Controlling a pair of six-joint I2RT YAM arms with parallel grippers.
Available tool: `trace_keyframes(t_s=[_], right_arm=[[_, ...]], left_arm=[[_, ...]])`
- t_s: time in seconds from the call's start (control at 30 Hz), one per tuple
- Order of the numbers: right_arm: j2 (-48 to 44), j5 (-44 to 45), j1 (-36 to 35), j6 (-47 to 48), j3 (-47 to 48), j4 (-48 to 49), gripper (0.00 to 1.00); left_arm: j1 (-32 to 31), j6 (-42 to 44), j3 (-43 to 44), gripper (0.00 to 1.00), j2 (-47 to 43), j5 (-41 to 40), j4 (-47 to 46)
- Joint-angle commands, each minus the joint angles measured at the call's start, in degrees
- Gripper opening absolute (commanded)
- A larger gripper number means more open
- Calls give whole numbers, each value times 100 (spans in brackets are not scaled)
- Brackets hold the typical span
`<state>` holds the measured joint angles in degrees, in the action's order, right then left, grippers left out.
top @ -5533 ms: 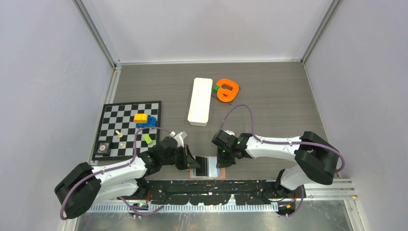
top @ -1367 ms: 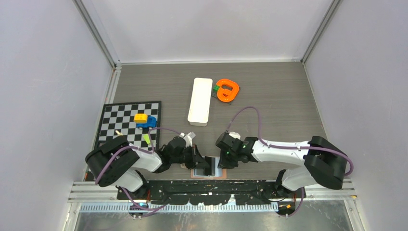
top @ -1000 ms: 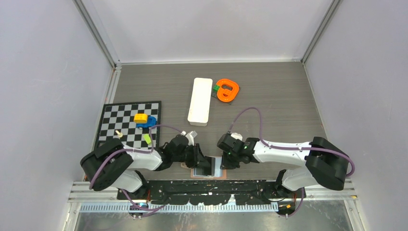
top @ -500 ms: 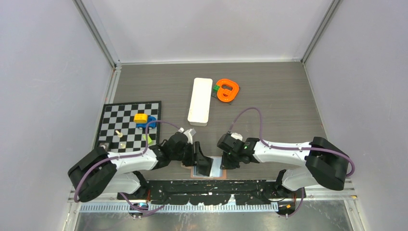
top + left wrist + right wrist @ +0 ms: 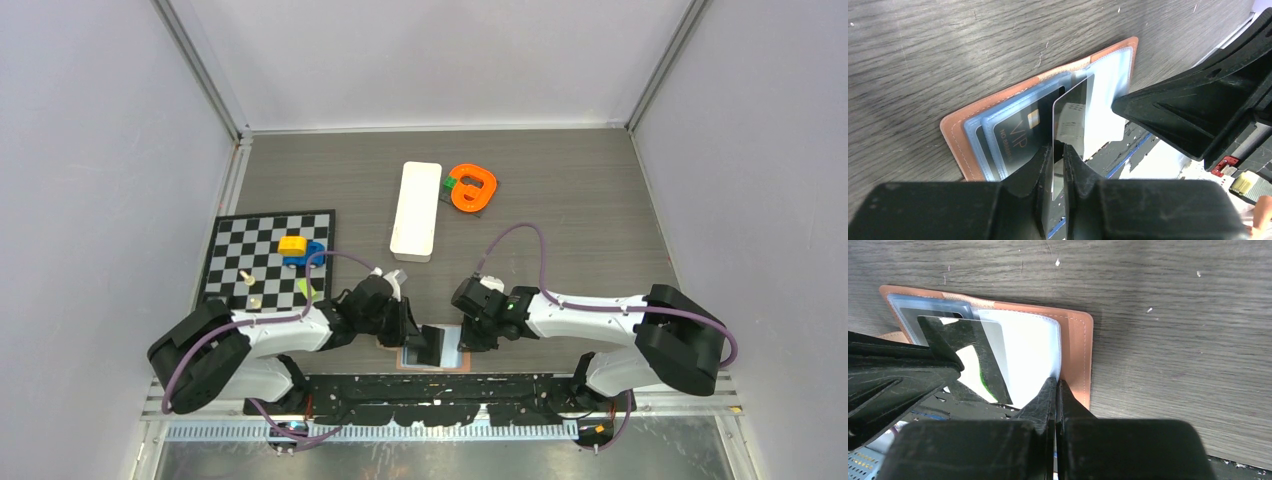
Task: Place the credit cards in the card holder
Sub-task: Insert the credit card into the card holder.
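Where the worktop (image 5: 560, 200) meets its near edge, the card holder (image 5: 1076, 355) lies open and flat between the two arms, tan outside and pale blue-grey inside. Over its left half the left fingers (image 5: 1040, 167) are slightly open, closing around a card (image 5: 1071, 116). Its near end is between them and it stands on edge, with its far end down among the holder's clear sleeves; whether it has entered a slot I cannot tell. Beside it, a black VIP card (image 5: 1015, 140) sits inside one of those sleeves. At the holder's right half the right fingers (image 5: 1045, 402) are closed to a thin slit, pinching the near edge of the pale flap, while the tan cover under it lies flat on the wood. Beyond the holder and well apart from it, a long white tray (image 5: 416, 210) lies lengthwise, with an orange piece (image 5: 473, 187) just beside the tray's far right end. Off to the holder's far left is a chessboard (image 5: 230, 250) carrying a yellow block (image 5: 292, 243), a blue block (image 5: 313, 253) and some small pieces.
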<state>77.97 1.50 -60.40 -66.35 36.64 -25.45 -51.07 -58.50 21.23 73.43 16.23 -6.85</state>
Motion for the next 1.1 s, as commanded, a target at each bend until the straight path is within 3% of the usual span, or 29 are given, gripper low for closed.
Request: trace_keyframes(t_s=[0.0, 0.23, 0.93, 1.07], right_arm=[[-2, 344, -13, -27, -167, -281, 0], [-43, 325, -8, -50, -179, -264, 0], [-282, 333, -17, -110, -219, -180, 1], [-287, 351, -23, -124, -235, -167, 1]], left_arm=[[-76, -21, -106, 13, 178, -261, 291], [-187, -263, -229, 0, 262, -541, 35], [-641, -541, -31, 0, 677, -833, -259], [-796, -390, 274, 7, 738, -937, 103]])
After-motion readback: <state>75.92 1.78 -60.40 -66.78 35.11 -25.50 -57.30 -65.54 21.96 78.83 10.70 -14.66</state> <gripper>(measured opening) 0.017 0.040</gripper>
